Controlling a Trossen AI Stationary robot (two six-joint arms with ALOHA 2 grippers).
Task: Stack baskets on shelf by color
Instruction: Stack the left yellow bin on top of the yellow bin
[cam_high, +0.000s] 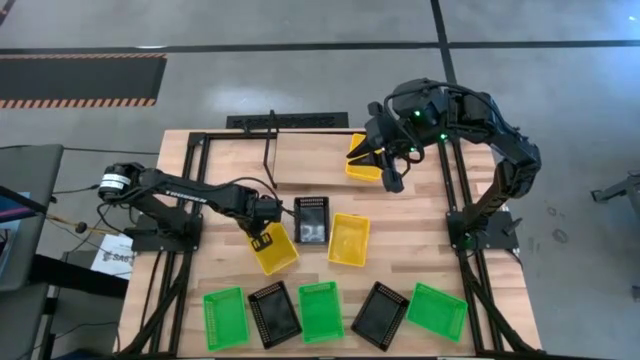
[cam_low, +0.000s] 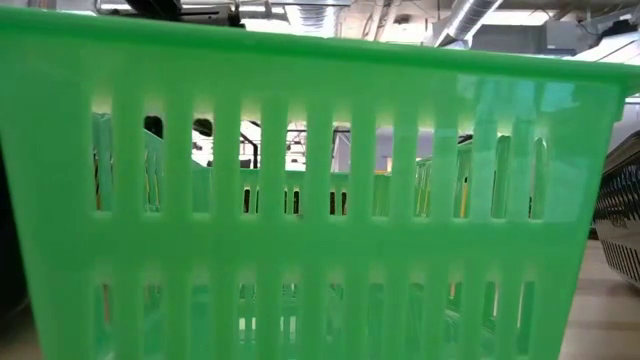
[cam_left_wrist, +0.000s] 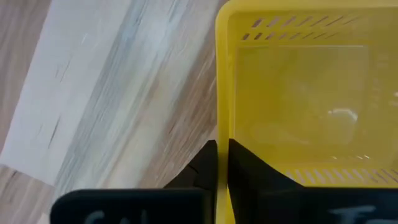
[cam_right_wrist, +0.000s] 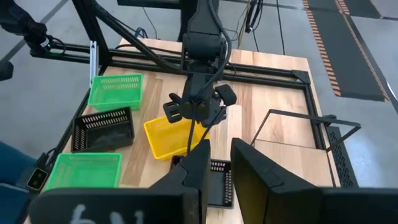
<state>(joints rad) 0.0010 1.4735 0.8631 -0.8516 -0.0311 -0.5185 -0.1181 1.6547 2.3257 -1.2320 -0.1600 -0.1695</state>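
Yellow basket (cam_left_wrist: 298, 106) rim pinched by left tool (cam_left_wrist: 219, 163).

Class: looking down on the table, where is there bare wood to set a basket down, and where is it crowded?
Bare wood lies between the left arm and the shelf, and right of the middle yellow basket. The front row, from green basket to green basket, is crowded.

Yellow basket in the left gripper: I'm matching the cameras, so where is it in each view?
High view: yellow basket left of centre, beside a black basket.
Low view: not in it; a green basket fills it.
Left wrist view: fills the right half.
Right wrist view: centre.
Landmark: left gripper on its rim.
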